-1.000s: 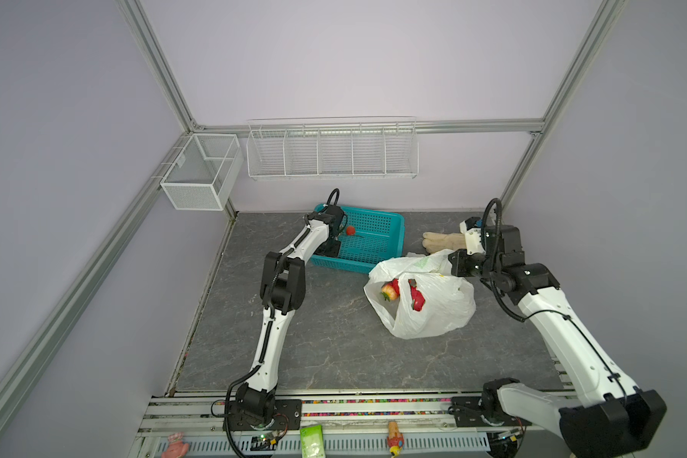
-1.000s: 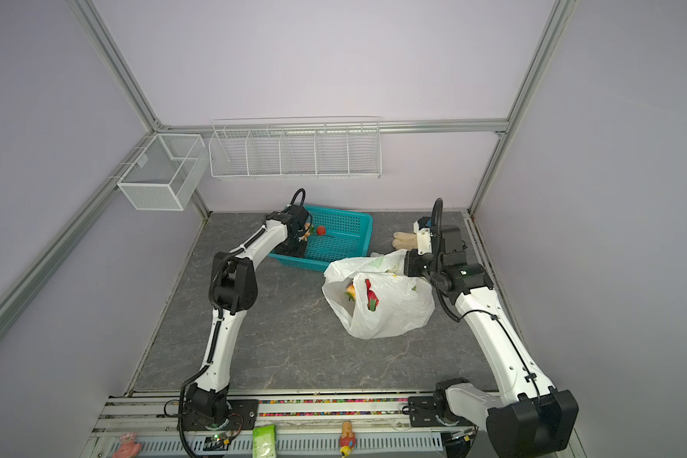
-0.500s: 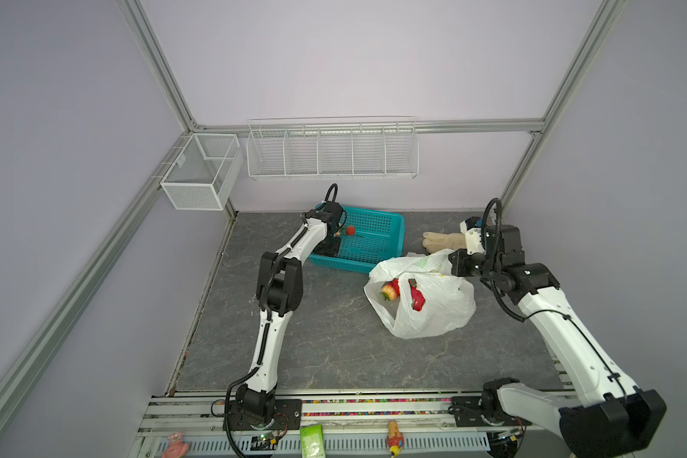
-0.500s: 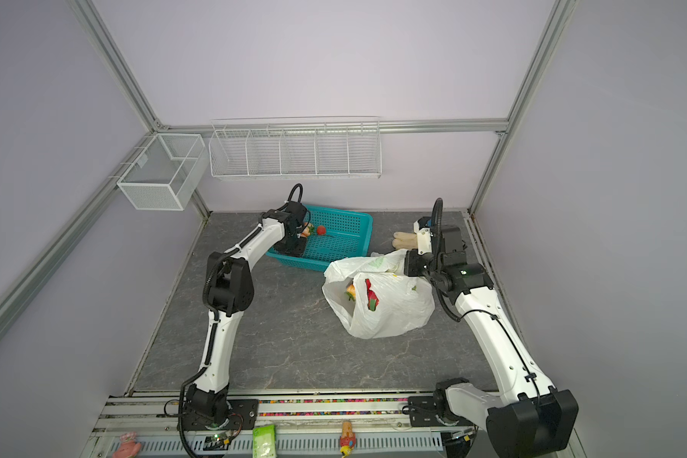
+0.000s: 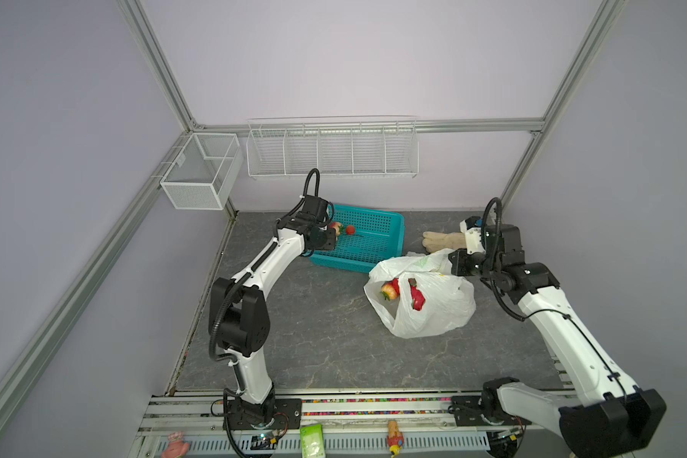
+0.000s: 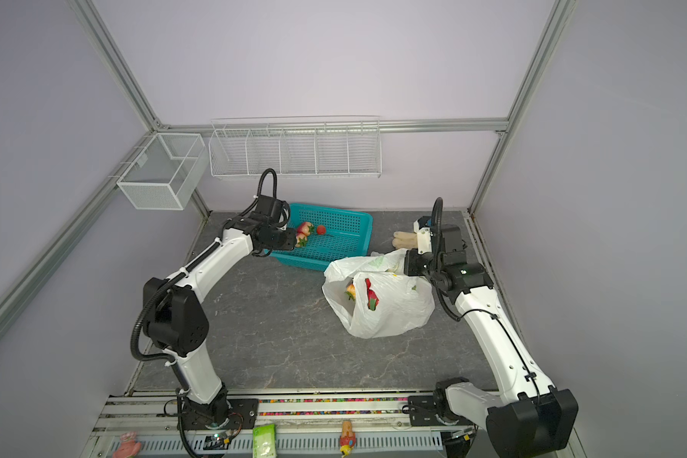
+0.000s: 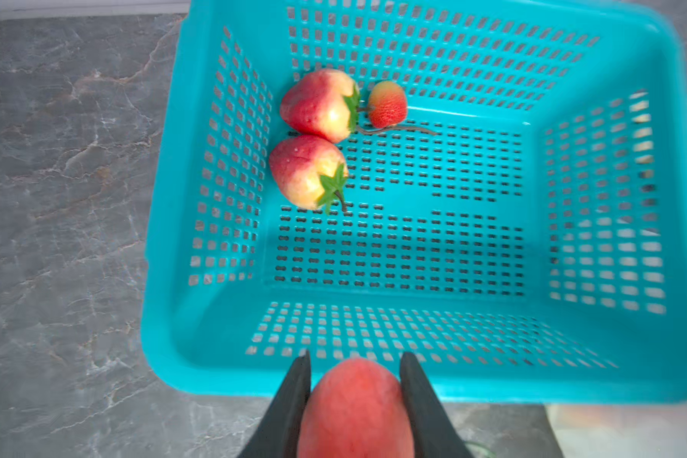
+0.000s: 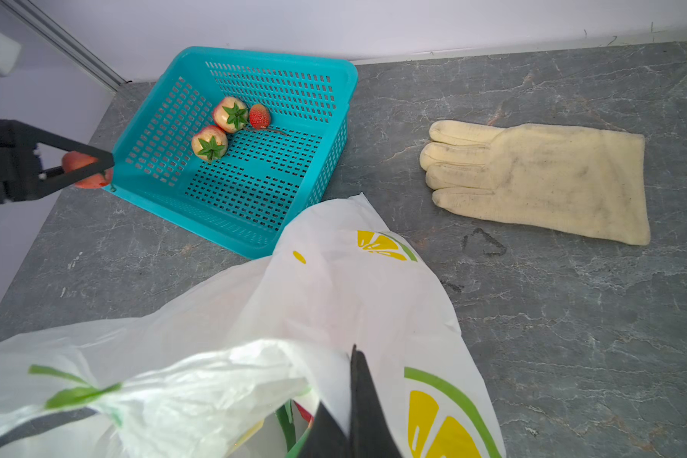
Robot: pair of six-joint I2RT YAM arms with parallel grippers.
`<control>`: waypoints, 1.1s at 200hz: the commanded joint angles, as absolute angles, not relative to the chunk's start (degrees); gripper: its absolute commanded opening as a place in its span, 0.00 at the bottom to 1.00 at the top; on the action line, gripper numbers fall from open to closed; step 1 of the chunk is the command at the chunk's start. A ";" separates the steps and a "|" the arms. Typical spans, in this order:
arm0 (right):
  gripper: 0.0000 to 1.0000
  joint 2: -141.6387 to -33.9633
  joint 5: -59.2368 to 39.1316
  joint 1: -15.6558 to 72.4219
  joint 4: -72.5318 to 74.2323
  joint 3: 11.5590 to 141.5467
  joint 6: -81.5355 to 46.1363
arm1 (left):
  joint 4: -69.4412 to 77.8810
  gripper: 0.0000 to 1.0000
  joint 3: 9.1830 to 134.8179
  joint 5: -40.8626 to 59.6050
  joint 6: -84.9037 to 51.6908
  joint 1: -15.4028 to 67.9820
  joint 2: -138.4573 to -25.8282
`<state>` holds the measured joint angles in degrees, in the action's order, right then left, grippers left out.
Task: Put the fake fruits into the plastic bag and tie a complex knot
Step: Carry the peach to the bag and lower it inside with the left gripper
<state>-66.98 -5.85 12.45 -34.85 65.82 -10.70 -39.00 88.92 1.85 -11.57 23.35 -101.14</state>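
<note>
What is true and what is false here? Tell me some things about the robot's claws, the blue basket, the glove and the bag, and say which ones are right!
1. The left gripper is shut on a peach-red plastic fruit. True.
2. The teal plastic lattice basket holds five fruits. False: three lie in it, two strawberry-shaped fruits and a small red berry.
3. The right gripper pinches the white lemon-print plastic bag. True.
4. The beige fabric glove lies inside the basket. False: it lies flat on the grey marbled table, apart from the basket.
5. The bag is empty. False: red fruits show inside it.
</note>
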 commanded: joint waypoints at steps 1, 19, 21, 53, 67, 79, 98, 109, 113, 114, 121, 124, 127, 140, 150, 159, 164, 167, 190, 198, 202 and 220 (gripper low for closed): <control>0.06 -66.95 -6.33 12.16 -33.96 65.22 -10.83 | -29.22 0.28 78.43 9.74 -16.90 23.81 -92.64; 0.06 -67.06 -6.29 12.06 -34.09 65.48 -10.73 | -24.10 0.28 67.80 10.07 -19.66 25.56 -83.00; 0.06 -67.04 -6.38 12.18 -34.14 65.48 -10.73 | -23.49 0.28 66.45 9.83 -19.94 25.90 -81.66; 0.06 -66.98 -6.24 12.15 -33.75 65.48 -10.69 | -17.06 0.28 48.71 10.52 -23.12 33.58 -65.53; 0.06 -67.23 -6.18 12.13 -34.43 65.91 -10.46 | -13.93 0.28 43.76 9.98 -23.72 39.60 -60.21; 0.06 -67.03 -6.13 12.13 -34.40 65.70 -10.53 | -8.73 0.28 40.84 8.49 -23.98 45.71 -57.41; 0.06 -66.53 -6.42 12.12 -33.75 65.04 -10.89 | -0.91 0.28 40.74 5.04 -22.48 53.44 -58.38; 0.06 -66.52 -6.84 12.14 -34.21 65.34 -10.99 | 0.86 0.28 42.89 3.23 -21.74 55.60 -61.27; 0.06 -66.46 -7.17 12.14 -34.47 65.45 -10.96 | 1.48 0.28 43.54 2.95 -21.52 55.96 -62.57; 0.06 -66.45 -7.19 12.13 -34.46 65.47 -10.97 | 1.66 0.28 43.79 2.93 -21.44 56.06 -63.01; 0.06 -66.27 -7.51 12.13 -34.75 65.56 -11.01 | 2.34 0.28 45.47 2.65 -21.20 56.25 -65.45; 0.06 -66.20 -7.67 12.13 -34.87 65.57 -11.03 | 2.51 0.28 46.14 2.45 -21.21 56.27 -66.72; 0.06 -66.07 -7.68 12.13 -34.90 65.57 -11.07 | 2.74 0.28 46.87 2.33 -21.12 56.33 -67.78; 0.06 -65.46 -7.75 12.15 -35.21 65.48 -11.03 | 2.55 0.28 49.73 0.29 -20.99 56.31 -72.47; 0.06 -65.03 -7.65 12.17 -35.56 65.40 -11.03 | 2.07 0.28 51.83 -2.59 -21.54 56.25 -75.51; 0.06 -64.70 -7.54 12.05 -35.71 65.39 -11.06 | 1.91 0.29 53.07 -5.13 -21.92 56.25 -77.60; 0.06 -64.49 -7.56 12.13 -35.82 65.47 -11.10 | 2.49 0.29 53.46 -5.99 -22.13 56.17 -78.68; 0.06 -64.47 -7.56 12.13 -35.78 65.48 -11.15 | 3.12 0.29 53.63 -6.33 -22.22 56.17 -79.32; 0.06 -64.57 -7.99 12.11 -36.09 65.61 -11.07 | 5.38 0.30 56.77 -9.74 -22.37 56.15 -85.23; 0.06 -64.69 -8.06 12.14 -36.34 65.82 -11.06 | 4.55 0.31 58.30 -11.49 -23.13 56.11 -87.45; 0.06 -64.77 -8.18 12.13 -36.41 65.96 -11.03 | 4.69 0.31 58.85 -11.67 -23.18 56.08 -88.49; 0.06 -64.77 -8.10 12.10 -36.66 66.35 -10.87 | 6.34 0.32 60.48 -11.82 -23.60 56.07 -92.34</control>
